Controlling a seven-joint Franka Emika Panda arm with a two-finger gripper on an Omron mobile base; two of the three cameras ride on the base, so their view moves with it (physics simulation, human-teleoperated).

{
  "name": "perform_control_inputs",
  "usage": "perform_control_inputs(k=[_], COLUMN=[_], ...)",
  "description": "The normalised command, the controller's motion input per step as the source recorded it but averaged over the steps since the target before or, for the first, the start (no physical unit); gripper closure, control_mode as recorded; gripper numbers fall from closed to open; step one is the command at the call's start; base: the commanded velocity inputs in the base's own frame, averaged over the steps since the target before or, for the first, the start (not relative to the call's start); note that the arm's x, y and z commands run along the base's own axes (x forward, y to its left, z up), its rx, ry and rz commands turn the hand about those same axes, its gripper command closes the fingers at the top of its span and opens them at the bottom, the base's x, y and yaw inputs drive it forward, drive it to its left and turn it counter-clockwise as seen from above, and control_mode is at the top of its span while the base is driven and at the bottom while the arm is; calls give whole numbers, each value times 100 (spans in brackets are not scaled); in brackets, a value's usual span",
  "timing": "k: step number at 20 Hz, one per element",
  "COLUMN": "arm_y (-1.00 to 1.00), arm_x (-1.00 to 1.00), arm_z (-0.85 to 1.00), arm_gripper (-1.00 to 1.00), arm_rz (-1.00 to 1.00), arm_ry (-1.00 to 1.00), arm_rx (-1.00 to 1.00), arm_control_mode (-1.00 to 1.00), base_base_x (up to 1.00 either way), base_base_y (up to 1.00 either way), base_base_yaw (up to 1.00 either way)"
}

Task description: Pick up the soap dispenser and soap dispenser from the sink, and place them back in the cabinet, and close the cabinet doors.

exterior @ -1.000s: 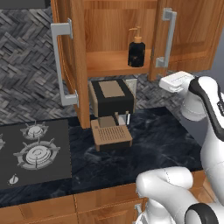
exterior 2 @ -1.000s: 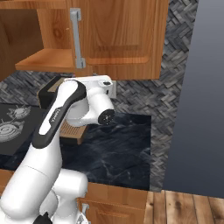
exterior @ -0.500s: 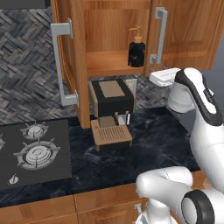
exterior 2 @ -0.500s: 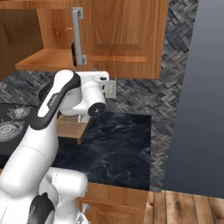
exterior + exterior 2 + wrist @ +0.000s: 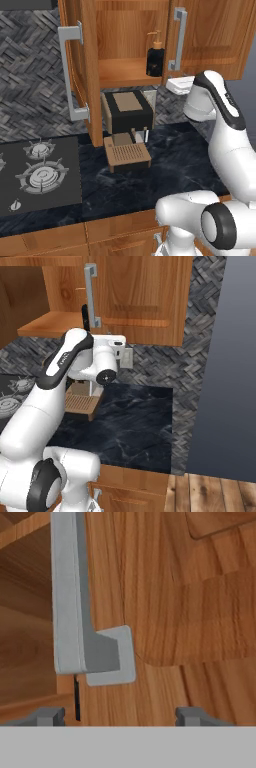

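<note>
**Fingers spread below the door handle**

Fingertips point(image 5: 47, 716) stand wide apart, gripping nothing; the gripper point(image 5: 117, 717) faces the right door point(image 5: 200, 612). Its grey handle point(image 5: 70, 597) runs upright, long axis twelve to six, its foot at eleven o'clock between the tips. From the left base, the left door point(image 5: 82, 75) hangs open and the black dispenser point(image 5: 155, 55) stands upright on the shelf point(image 5: 122, 75), pump at twelve. From the right base, only a sliver of it shows behind the handle.
</note>
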Motion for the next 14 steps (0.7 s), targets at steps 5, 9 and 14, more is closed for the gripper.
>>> perform_control_inputs(k=[5, 9, 14], arm_y=[3, 5, 6], arm_x=[29, -2, -43], arm_z=[0, 0, 12], arm_gripper=[-100, -100, -100], arm_rz=[-5, -1, -4], arm_ry=[0, 0, 0], arm_rx=[0, 0, 0], arm_control_mode=[-100, -100, -100], base_base_x=[0, 0, 0], base_base_y=[0, 0, 0], base_base_yaw=[0, 0, 0])
